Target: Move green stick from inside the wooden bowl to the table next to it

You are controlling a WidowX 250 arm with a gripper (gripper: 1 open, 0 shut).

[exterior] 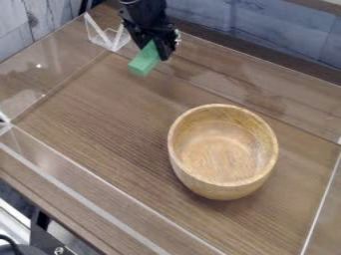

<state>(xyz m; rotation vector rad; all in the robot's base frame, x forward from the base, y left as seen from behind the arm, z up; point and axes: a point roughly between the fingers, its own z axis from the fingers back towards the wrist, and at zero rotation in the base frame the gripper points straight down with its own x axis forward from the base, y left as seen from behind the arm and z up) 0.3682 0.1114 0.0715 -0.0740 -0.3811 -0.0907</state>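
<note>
The green stick is a flat light-green bar held tilted in my gripper, near the back left of the table. The black gripper comes down from the top edge and is shut on the stick's upper end. The stick's lower end is close to the tabletop; I cannot tell whether it touches. The wooden bowl stands to the right and nearer the front, well apart from the stick, and its inside is bare.
Low clear acrylic walls edge the table on all sides. A clear bracket stands at the back left corner, just left of the gripper. A grey tiled wall runs behind.
</note>
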